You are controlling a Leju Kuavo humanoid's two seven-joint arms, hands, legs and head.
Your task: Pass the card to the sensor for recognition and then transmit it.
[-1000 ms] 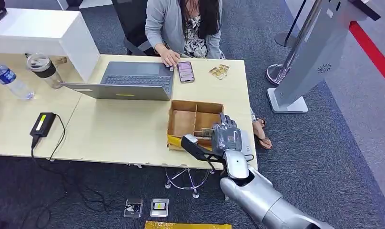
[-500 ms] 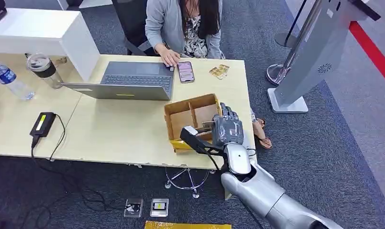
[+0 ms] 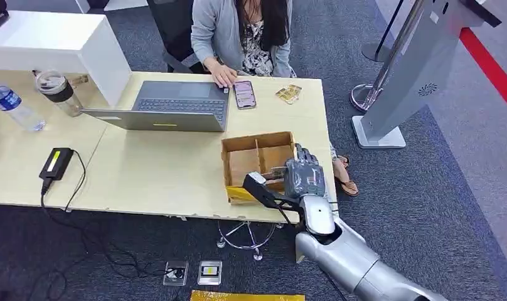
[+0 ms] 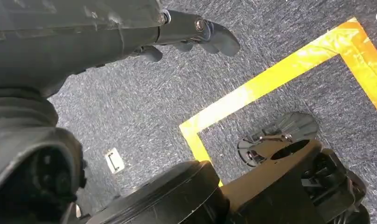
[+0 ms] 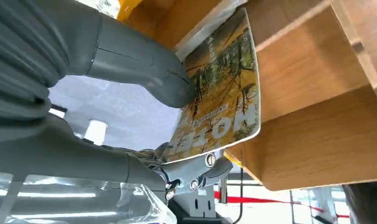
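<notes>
A brown cardboard box (image 3: pixel 257 139) with dividers sits at the near right corner of the table (image 3: pixel 157 175). My right hand (image 3: pixel 303 177) reaches into its right side. In the right wrist view the thick grey thumb (image 5: pixel 144 70) and darker fingers (image 5: pixel 196 175) pinch a yellow-green printed card (image 5: pixel 219 88) against the box's inner wall (image 5: pixel 312 140); the card (image 3: pixel 275 170) shows as a small sliver in the head view. A grey slanted kiosk stand (image 3: pixel 420 81) rises on the floor to the right. My left hand (image 4: pixel 186 32) hangs over the carpet, holding nothing.
A person (image 3: pixel 245 37) sits at the far side with a hand by a phone (image 3: pixel 244 94) and an open laptop (image 3: pixel 169 106). Small gold cards (image 3: pixel 288 93) lie near the far right edge. A bottle (image 3: pixel 12 106), a cup (image 3: pixel 56 91) and a power adapter (image 3: pixel 55 162) are at left.
The box tipped up and turned half a second ago and now lies flatter again, a little nearer the table's front edge. My right hand stayed in it with the card.
</notes>
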